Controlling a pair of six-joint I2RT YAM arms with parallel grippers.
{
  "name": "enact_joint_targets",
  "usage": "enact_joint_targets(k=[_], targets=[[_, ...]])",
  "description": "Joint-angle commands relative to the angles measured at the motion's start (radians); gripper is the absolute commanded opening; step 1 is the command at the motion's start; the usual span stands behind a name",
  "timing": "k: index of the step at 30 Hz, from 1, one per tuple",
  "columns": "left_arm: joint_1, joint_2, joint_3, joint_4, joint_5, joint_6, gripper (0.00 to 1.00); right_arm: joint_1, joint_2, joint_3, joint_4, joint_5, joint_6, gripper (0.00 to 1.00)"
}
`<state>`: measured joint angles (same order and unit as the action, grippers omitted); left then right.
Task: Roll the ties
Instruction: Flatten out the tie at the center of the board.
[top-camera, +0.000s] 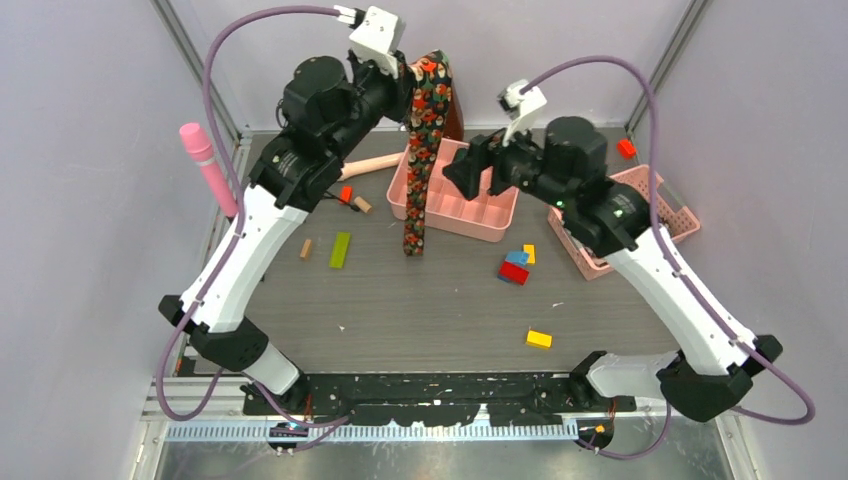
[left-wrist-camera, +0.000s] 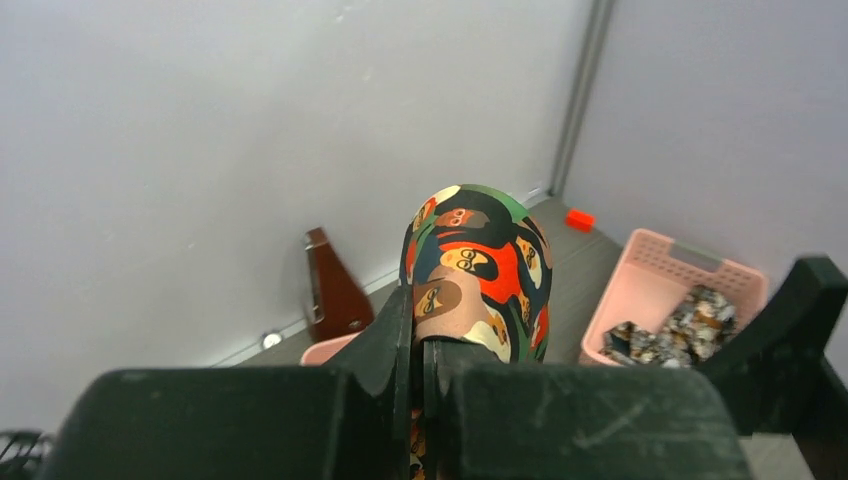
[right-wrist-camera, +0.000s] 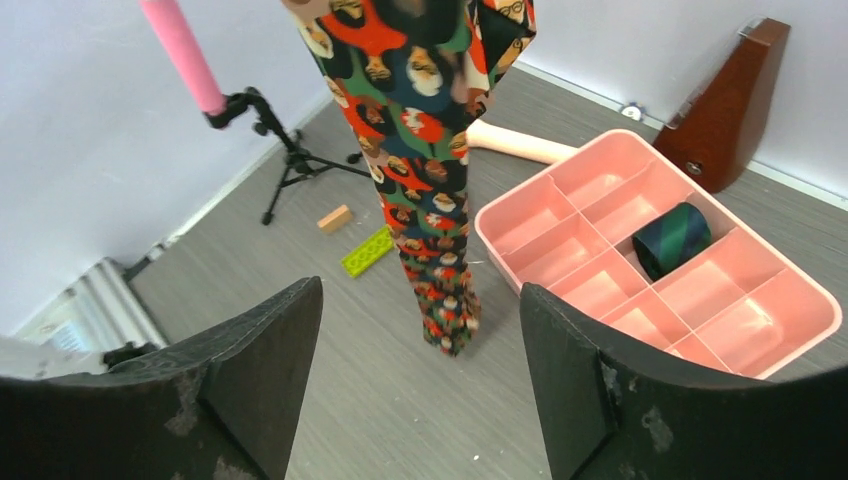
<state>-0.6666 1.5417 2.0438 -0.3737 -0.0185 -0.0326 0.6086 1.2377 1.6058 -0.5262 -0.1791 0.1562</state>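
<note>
left fingers (left-wrist-camera: 385, 345) up high, clamped on tie (left-wrist-camera: 480, 260), right fingers (right-wrist-camera: 265, 350) spread

Bright, even light; soft faint shadows.

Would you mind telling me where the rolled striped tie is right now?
In the right wrist view, the rolled striped tie sits in a middle compartment of the pink tray, right of the hanging patterned tie.
</note>
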Motion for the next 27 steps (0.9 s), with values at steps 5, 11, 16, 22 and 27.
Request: enact_joint_targets(k=[5,11,16,22,27], targets=[[-0.125,0.051,0.083,-0.211,-0.437,0.070,0.00,0.208,0.073,-0.110,0.316,0.502,-0.030,0.83],[-0.151,0.051,0.064,-0.238,-0.458,0.056,0.00,0.251,0.098,-0.167,0.500,0.617,-0.032,0.84],[-0.152,0.049,0.056,-0.255,-0.451,0.042,0.00,0.252,0.100,-0.205,0.608,0.666,-0.017,0.83],[-0.152,0.041,0.032,-0.273,-0.421,0.039,0.00,0.252,0.111,-0.215,0.680,0.681,0.006,0.80],[-0.151,0.031,0.016,-0.292,-0.369,-0.006,0.00,0.252,0.127,-0.227,0.714,0.680,0.025,0.80]])
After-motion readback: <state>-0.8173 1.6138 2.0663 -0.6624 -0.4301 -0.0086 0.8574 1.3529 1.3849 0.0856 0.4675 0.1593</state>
